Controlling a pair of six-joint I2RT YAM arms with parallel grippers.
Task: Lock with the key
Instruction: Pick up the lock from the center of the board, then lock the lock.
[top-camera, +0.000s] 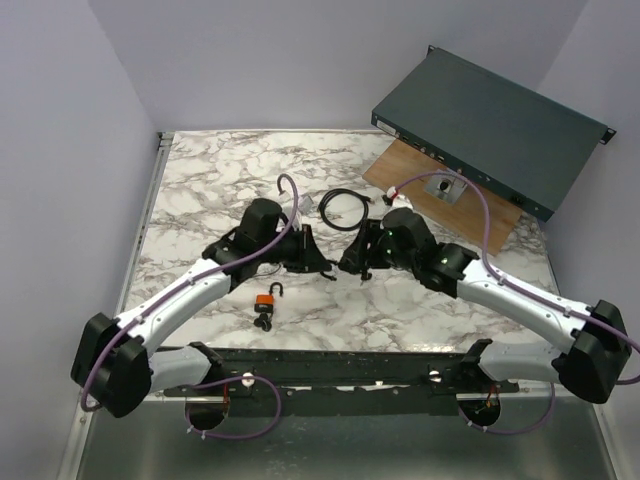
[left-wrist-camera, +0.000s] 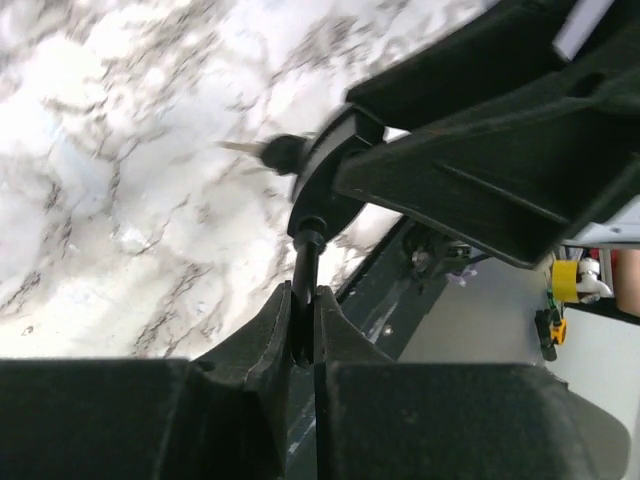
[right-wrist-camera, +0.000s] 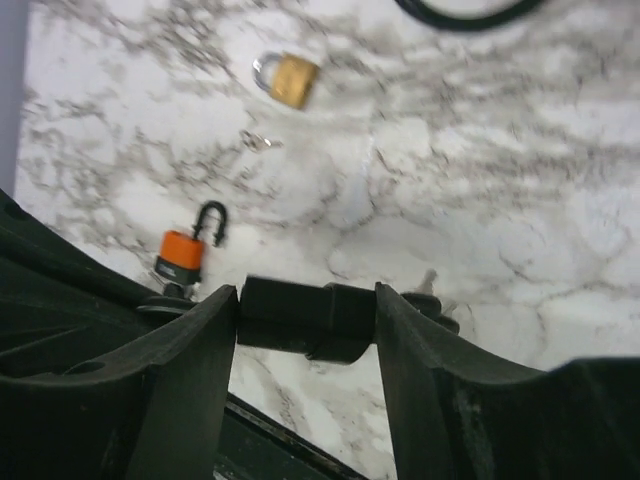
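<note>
My right gripper (right-wrist-camera: 305, 300) is shut on a short black cylinder lock (right-wrist-camera: 300, 318), held crosswise between its fingers above the marble table (top-camera: 220, 170). In the left wrist view, my left gripper (left-wrist-camera: 303, 300) is shut on the lock's thin black shackle (left-wrist-camera: 305, 265). The shackle runs up to the lock's round end (left-wrist-camera: 322, 180), and a silvery tip (left-wrist-camera: 240, 148) sticks out past that end. In the top view both grippers, left (top-camera: 322, 262) and right (top-camera: 355, 262), meet at the table's middle, and the lock is hidden between them.
An orange padlock (top-camera: 266, 305) with an open black shackle lies in front of the left arm and shows again as the orange padlock (right-wrist-camera: 183, 255). A brass padlock (right-wrist-camera: 285, 80) and a black cable loop (top-camera: 345, 210) lie further back. A dark flat box (top-camera: 490, 125) rests on a wooden board (top-camera: 400, 165) at the back right.
</note>
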